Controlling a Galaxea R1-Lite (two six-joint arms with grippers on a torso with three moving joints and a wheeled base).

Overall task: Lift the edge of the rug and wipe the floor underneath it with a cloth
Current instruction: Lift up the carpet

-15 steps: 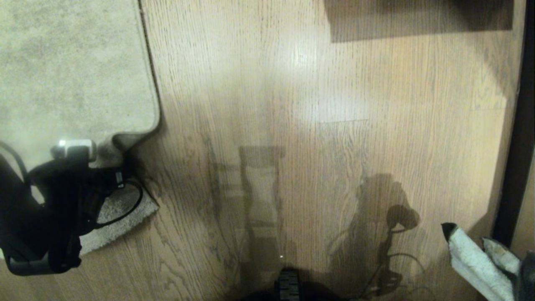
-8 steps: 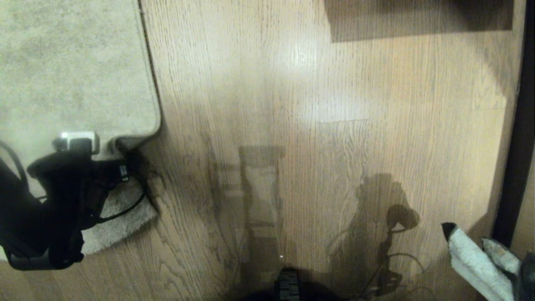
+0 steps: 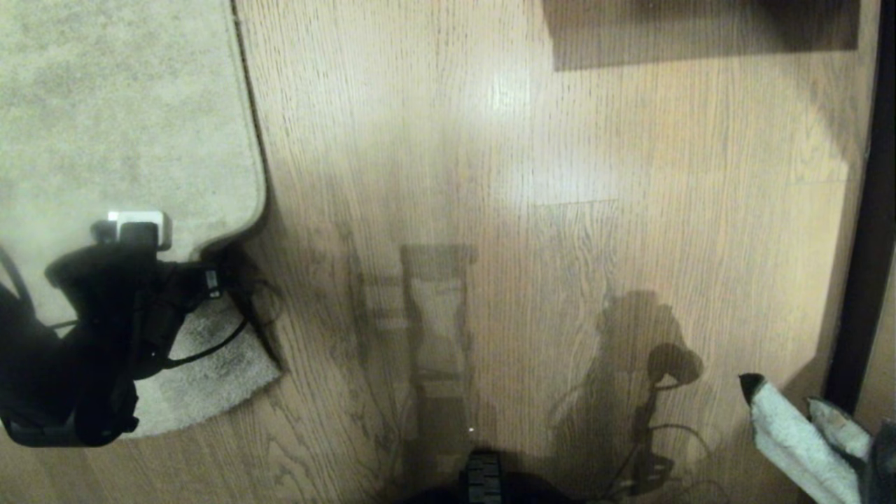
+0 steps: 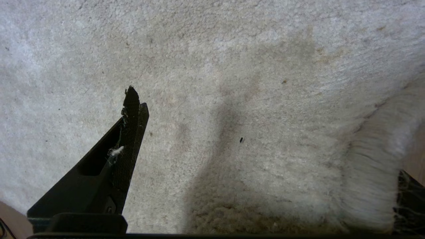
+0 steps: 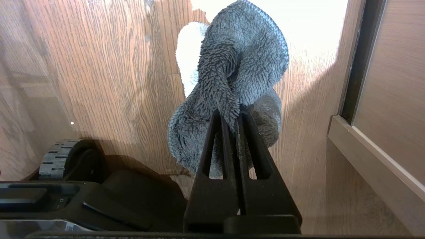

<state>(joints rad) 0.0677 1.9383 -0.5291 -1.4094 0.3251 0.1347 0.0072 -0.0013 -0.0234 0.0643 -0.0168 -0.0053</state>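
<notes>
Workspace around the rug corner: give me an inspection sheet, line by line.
Surface: wood plank floor, glossy, shadowed near the robot.
Job's things: rug edge curves round a corner, which looks rumpled under the left arm; cloth held off the floor.
Clutter: nothing seen.
Grippers: left gripper over the rug pile, jaws wide open, holding nothing; right gripper raised at the robot's right, jaws shut on the cloth.
Cables: black cable loops from the left arm over the rug.
Surroundings: dark upright frame at right; robot's wheel below.

The wood-plank floor bears the pale rug along its left side.
</notes>
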